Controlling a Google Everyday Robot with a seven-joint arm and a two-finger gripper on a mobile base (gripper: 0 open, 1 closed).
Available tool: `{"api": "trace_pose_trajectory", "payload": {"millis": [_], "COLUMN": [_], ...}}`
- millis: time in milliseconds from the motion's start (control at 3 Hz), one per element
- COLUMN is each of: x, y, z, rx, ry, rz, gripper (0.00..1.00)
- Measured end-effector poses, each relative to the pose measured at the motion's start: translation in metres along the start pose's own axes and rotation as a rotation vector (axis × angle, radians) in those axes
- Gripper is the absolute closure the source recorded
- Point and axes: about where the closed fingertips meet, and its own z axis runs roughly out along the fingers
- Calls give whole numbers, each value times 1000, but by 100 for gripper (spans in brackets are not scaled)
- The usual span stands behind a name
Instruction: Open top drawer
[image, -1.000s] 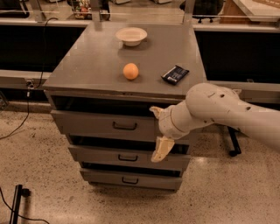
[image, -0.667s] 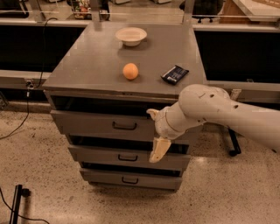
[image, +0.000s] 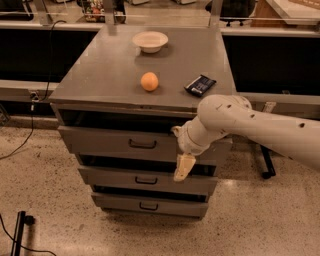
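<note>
The grey metal cabinet has three drawers. The top drawer (image: 110, 142) is the widest, with a small dark bail handle (image: 142, 145) at the centre of its front. A dark gap shows between its front and the cabinet top. My gripper (image: 183, 167) hangs down in front of the right part of the drawer fronts, to the right of and below the top handle, at about the level of the gap between the top and middle drawers. It is apart from the handle. My white arm (image: 250, 125) comes in from the right.
On the cabinet top (image: 100, 75) lie an orange (image: 149, 81), a white bowl (image: 150, 41) and a dark packet (image: 200, 85). The middle drawer (image: 120, 179) and bottom drawer (image: 120, 204) sit below. Black counters stand behind, and a cable (image: 20, 142) runs over the floor at left.
My arm has shifted a little to the left; the gripper stays at about the same height by the drawer fronts. The drawers have not visibly moved.
</note>
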Motion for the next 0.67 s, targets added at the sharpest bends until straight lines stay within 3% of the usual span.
{"api": "trace_pose_trajectory", "payload": {"millis": [333,667], "x": [11,15], "y": [-7,-10], "z": [4,0], "rx": [1,8], "ry": [46,74], "rz": [8,12], "gripper": [20,43]}}
